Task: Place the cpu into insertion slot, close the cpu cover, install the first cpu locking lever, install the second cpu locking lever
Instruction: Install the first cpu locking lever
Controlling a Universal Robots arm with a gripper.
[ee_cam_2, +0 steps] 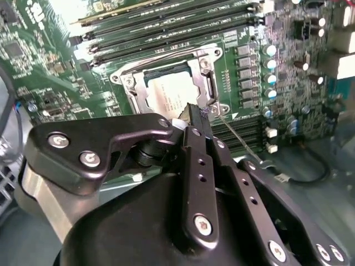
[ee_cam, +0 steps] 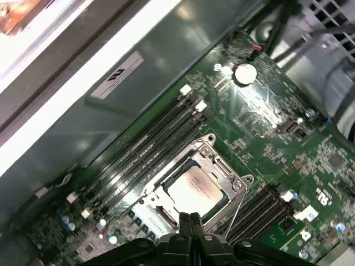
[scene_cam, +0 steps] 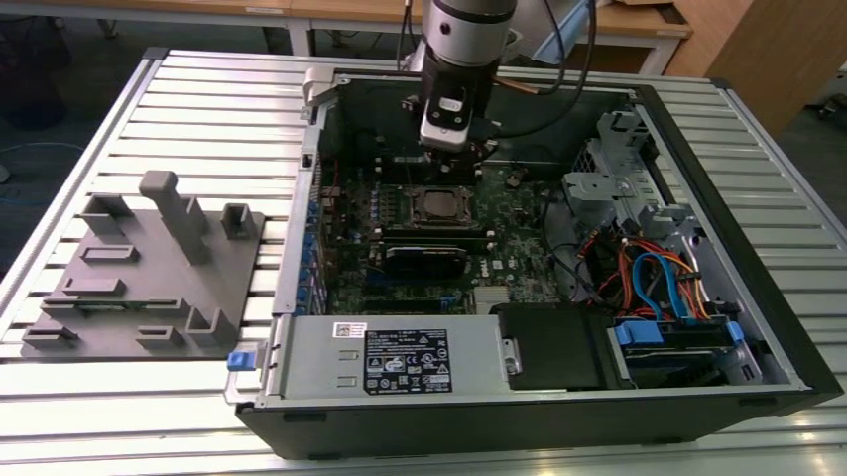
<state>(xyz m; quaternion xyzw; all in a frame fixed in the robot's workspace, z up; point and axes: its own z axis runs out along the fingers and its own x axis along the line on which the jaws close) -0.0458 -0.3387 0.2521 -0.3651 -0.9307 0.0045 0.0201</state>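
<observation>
Tabletop of pale metal slats carries an open black computer case, lying on its side. On the exterior view's left, a grey moulded fixture sits just beside the case. The arm reaches down into the far part of the case, over the green motherboard.

In the second wrist view the end effector has its two black fingers pressed together with nothing visible between them. The tips are at one edge of the insertion slot, which lies between banks of long black memory slots.

The cpu cover, a silver frame with a square window, lies down over the slot. The cpu sits inside the slot, its pale metal top showing through that window.

A thin wire lever runs out from the socket corner next to the fingertips. Whether the fingers touch it cannot be told.
</observation>
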